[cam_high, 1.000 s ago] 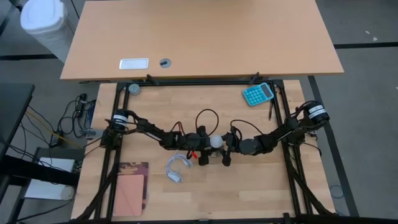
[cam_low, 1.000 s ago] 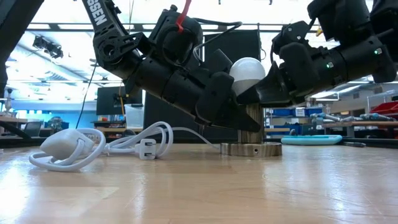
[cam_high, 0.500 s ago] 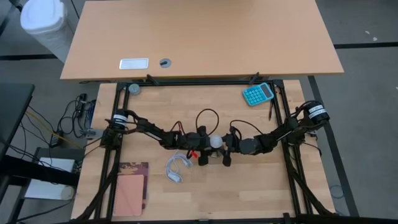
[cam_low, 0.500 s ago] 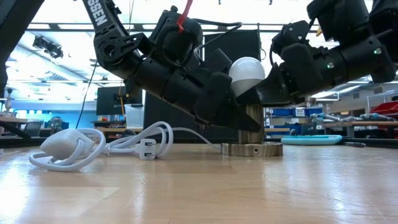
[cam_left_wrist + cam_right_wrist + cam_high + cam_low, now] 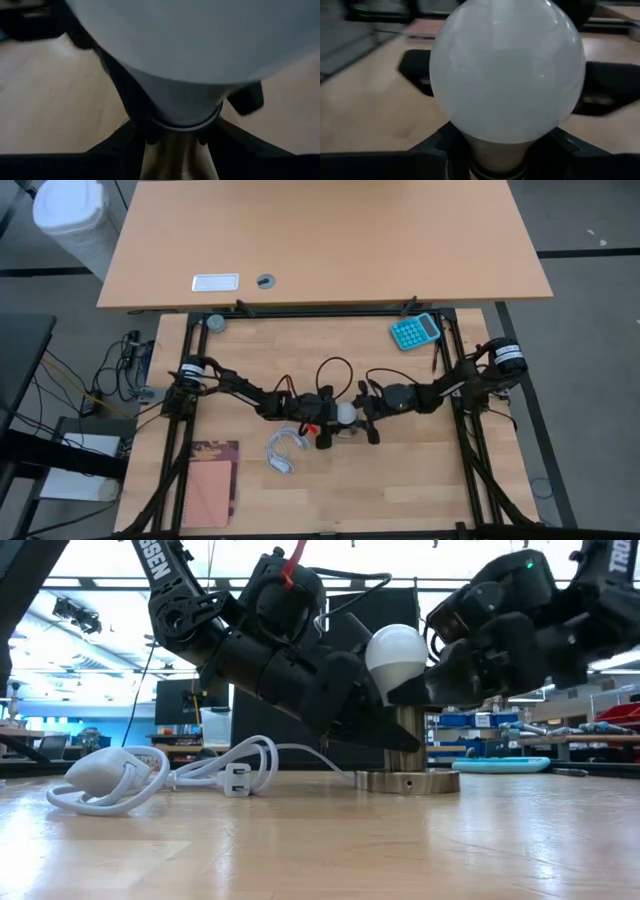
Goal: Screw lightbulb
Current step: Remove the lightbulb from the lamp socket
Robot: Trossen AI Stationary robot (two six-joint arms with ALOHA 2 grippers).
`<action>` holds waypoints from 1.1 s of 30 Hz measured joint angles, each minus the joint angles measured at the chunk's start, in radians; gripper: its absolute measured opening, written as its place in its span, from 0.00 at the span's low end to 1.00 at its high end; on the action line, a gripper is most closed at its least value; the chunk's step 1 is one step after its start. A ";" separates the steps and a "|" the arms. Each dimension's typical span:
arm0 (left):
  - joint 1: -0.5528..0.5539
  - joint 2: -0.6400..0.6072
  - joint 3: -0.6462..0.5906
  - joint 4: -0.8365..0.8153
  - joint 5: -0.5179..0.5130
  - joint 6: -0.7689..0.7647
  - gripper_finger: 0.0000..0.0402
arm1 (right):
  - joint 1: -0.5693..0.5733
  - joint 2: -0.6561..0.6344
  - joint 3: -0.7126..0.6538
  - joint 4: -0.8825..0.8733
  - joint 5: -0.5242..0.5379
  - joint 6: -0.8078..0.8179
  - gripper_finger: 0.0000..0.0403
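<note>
the right gripper (image 5: pixel 415 690) has rolled its wrist since a second ago, pinching the small white round lightbulb (image 5: pixel 395 648), probably threading it into the brass socket (image 5: pixel 405 740) the left gripper (image 5: pixel 385 730) clamps, at six o'clock of centre.

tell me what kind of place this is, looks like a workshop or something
Probably a robotics lab or workshop. Two dark arms are mounted at a wooden table, working on a lightbulb. The low view shows shelving with blue bins and a monitor in an open room behind.
</note>
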 joint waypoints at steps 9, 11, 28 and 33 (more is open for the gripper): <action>0.001 0.002 0.005 0.007 0.005 0.000 0.47 | -0.105 0.003 -0.020 0.038 -0.183 -0.011 0.44; 0.001 0.002 0.004 0.007 0.004 0.000 0.47 | -0.100 0.003 -0.020 0.038 -0.155 0.002 0.47; 0.000 0.002 0.003 0.005 0.004 -0.017 0.47 | -0.027 -0.233 -0.069 -0.234 0.032 0.144 0.68; 0.000 0.002 0.002 0.005 0.001 -0.021 0.47 | 0.059 -0.340 -0.091 -0.337 0.137 0.181 0.67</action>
